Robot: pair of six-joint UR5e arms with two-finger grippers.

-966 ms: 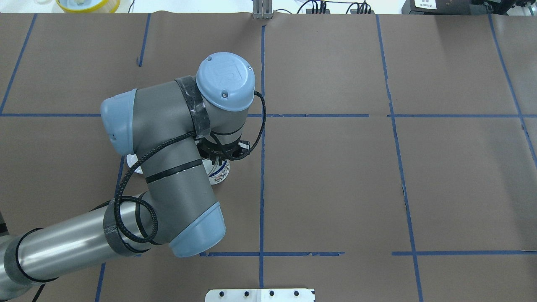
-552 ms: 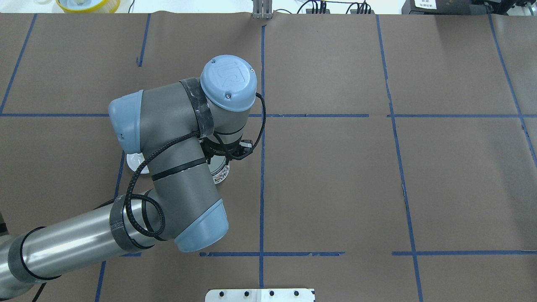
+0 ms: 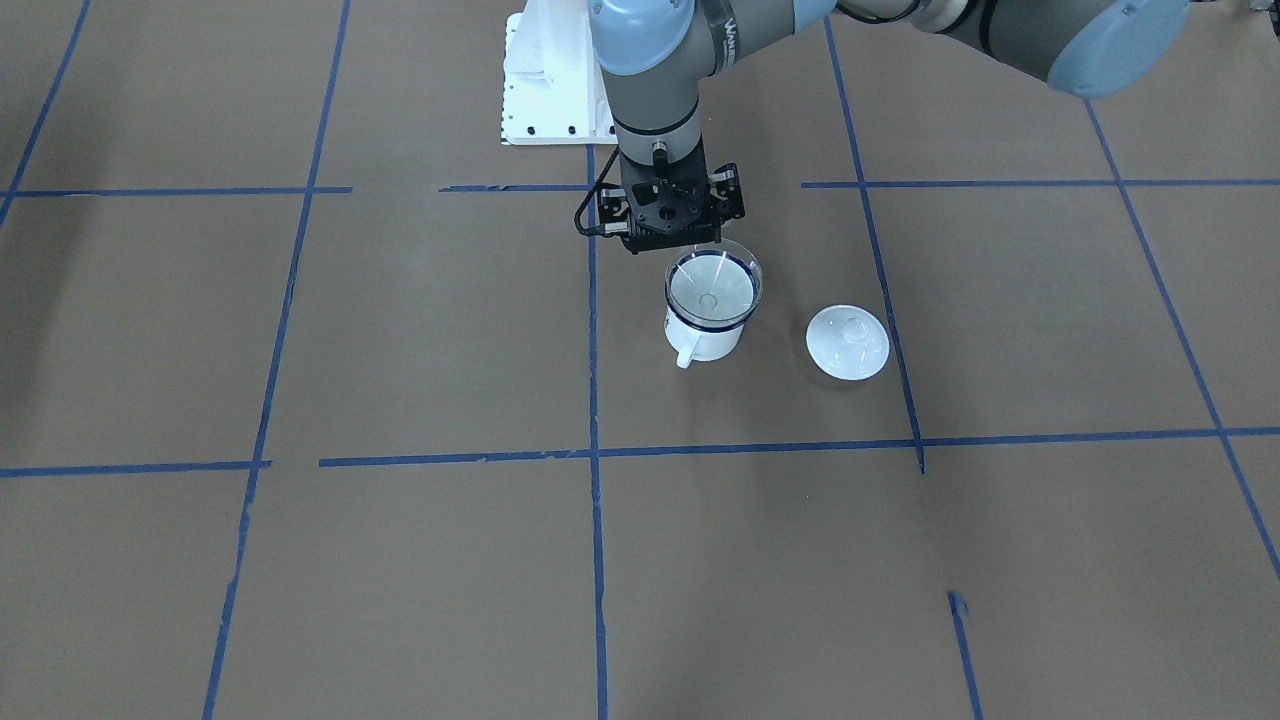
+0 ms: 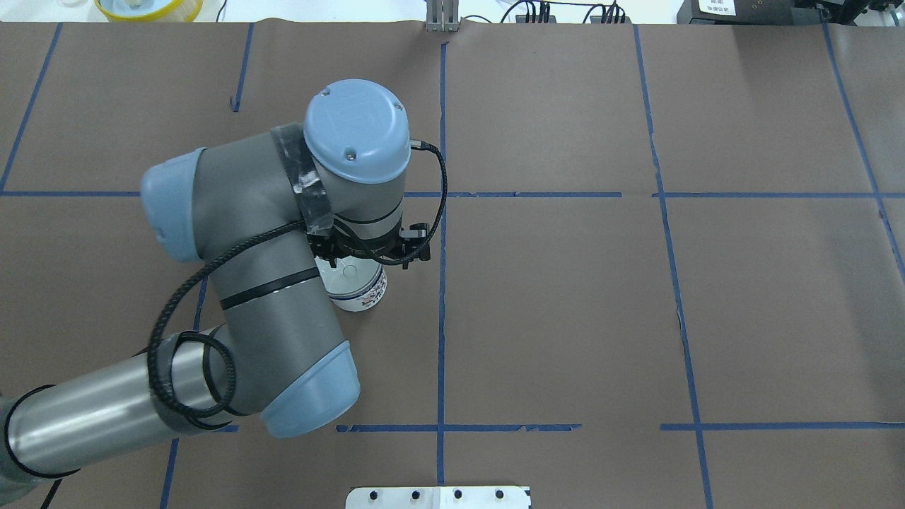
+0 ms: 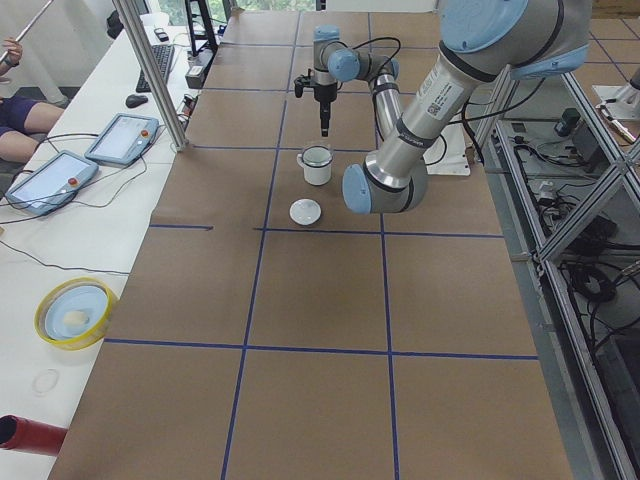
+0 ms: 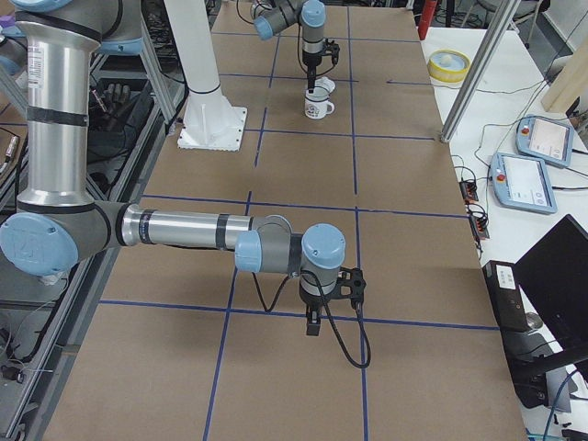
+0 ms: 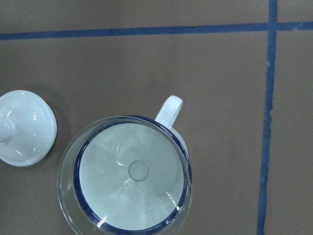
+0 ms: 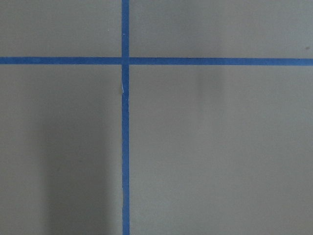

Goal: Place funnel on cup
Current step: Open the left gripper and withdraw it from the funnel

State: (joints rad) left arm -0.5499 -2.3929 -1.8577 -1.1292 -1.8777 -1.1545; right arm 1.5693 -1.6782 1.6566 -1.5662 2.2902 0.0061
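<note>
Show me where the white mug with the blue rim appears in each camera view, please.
Front-facing: the cup just above centre.
Overhead: left of centre, half hidden under the left arm; cup.
Exterior left: upper middle.
Exterior right: top middle.
Left wrist: bottom centre, handle towards the top.
Right wrist: not in it.
Landmark: the round white lid beside the cup in the front-facing, exterior left and left wrist views.

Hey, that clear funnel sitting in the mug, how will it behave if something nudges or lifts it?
The funnel looks like thin clear plastic, so it is probably light and fairly stiff. It seems to rest loose on the rim of the cup, so a sideways nudge would likely tilt it. Its smooth cone may slip in a pinch.
</note>
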